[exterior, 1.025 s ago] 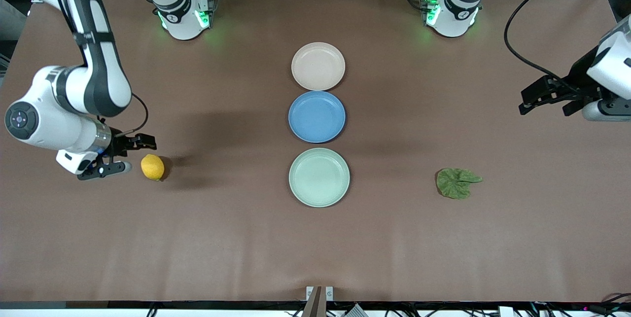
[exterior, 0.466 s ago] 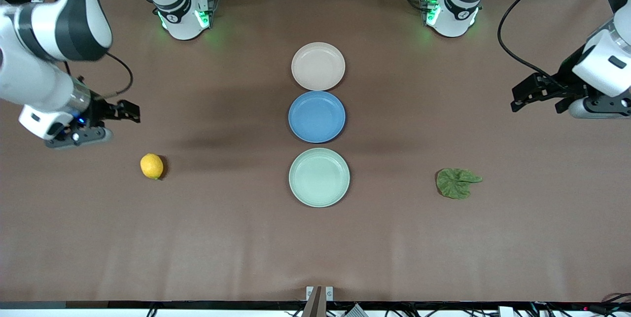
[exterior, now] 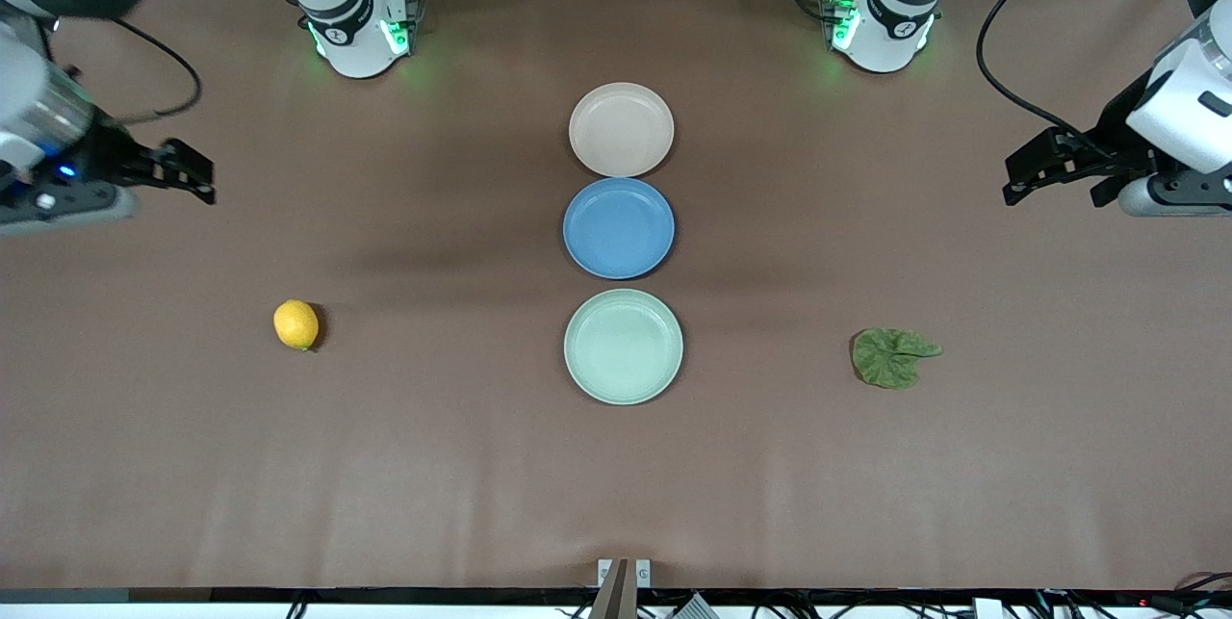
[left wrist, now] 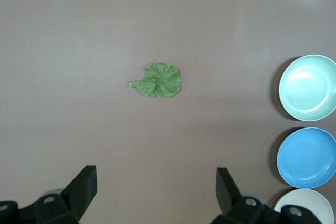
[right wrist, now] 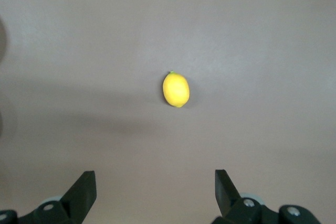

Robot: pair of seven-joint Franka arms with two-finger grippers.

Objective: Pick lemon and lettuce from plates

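The yellow lemon (exterior: 295,324) lies on the bare brown table toward the right arm's end, and also shows in the right wrist view (right wrist: 176,89). The green lettuce (exterior: 893,357) lies flat on the table toward the left arm's end, and also shows in the left wrist view (left wrist: 157,80). The beige-pink plate (exterior: 621,130) and the mint plate (exterior: 623,346) are both empty. My right gripper (exterior: 197,178) (right wrist: 155,173) is open and empty, up in the air away from the lemon. My left gripper (exterior: 1018,181) is open and empty, raised away from the lettuce (left wrist: 156,171).
An empty blue plate (exterior: 618,228) lies between the two other plates in a row down the table's middle. The arm bases (exterior: 358,27) stand along the table edge farthest from the front camera. A black cable (exterior: 1011,99) hangs by the left arm.
My right gripper has lifted from beside the lemon and drawn off toward the right arm's end of the table. The lemon stays put. My left gripper has shifted only slightly.
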